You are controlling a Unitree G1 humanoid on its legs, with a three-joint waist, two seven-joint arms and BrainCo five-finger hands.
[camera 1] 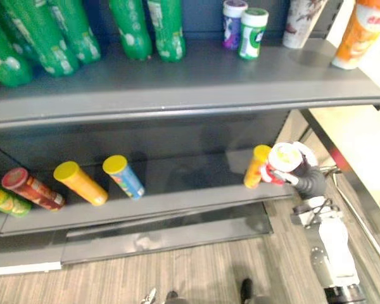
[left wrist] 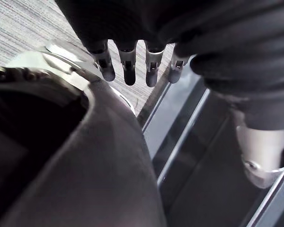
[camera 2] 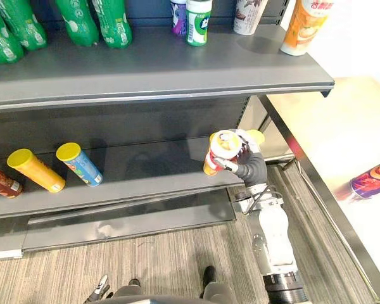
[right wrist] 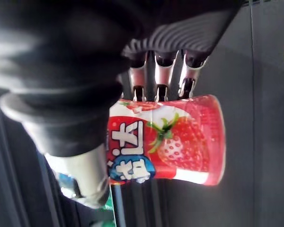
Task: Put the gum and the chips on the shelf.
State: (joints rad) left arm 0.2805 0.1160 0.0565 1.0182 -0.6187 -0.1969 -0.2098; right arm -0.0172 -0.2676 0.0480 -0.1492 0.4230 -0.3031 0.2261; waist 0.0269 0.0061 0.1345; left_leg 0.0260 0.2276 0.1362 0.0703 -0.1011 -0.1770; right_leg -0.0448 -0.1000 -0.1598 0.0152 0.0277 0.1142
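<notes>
Placing step: right hand (camera 2: 247,166) curled round strawberry tub (right wrist: 180,142), centre-right of frame, at lower shelf (camera 2: 152,171). Next: stand tub on shelf, let go. Left hand (left wrist: 128,66) idle, fingers relaxed.

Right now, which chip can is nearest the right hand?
The orange can with the yellow lid, beside the right hand that holds the strawberry cup; the blue can, the yellow can and the red can lie far left.

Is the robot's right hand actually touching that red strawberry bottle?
Touching. The right wrist view shows the right hand with its fingertips pressed onto the red strawberry gum bottle and its thumb clamping the opposite side.
</notes>
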